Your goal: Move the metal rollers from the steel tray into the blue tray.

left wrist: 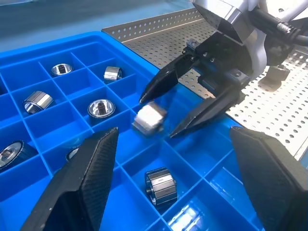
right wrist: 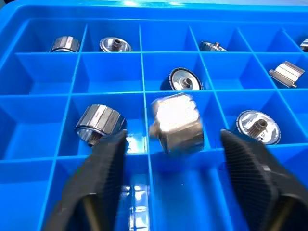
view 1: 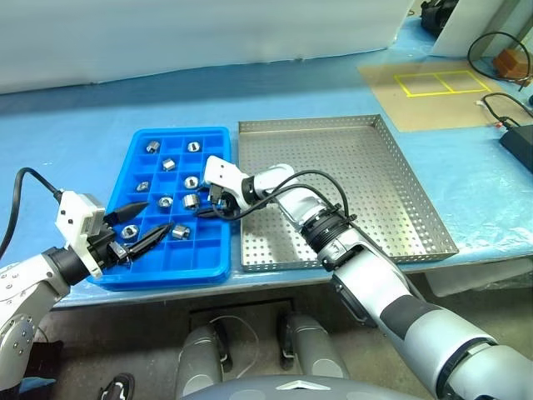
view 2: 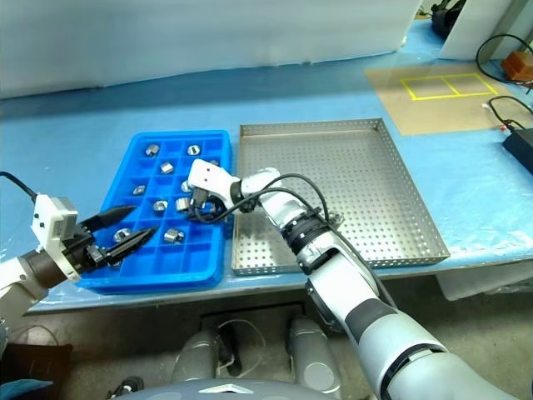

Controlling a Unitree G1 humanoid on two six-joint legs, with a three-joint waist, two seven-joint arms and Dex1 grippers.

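Blue tray [view 1: 218, 268], head view: you can count about nine metal rollers [view 1: 152, 147] in its square compartments. Steel tray [view 1: 433, 218] sits just beside it on the right, a roller still on its holed floor. Your right gripper [view 1: 215, 208] reaches across over the blue tray's right columns; your left gripper [view 1: 143, 225] hangs over the near left corner, fingers apart.

Left wrist view: right gripper's fingers [left wrist: 161, 82] stand spread, a blurred roller [left wrist: 149, 118] loose between them, touching neither, above a compartment.

Right wrist view: same roller [right wrist: 177, 124] between wide fingers [right wrist: 103, 183]. No writing legible anywhere.
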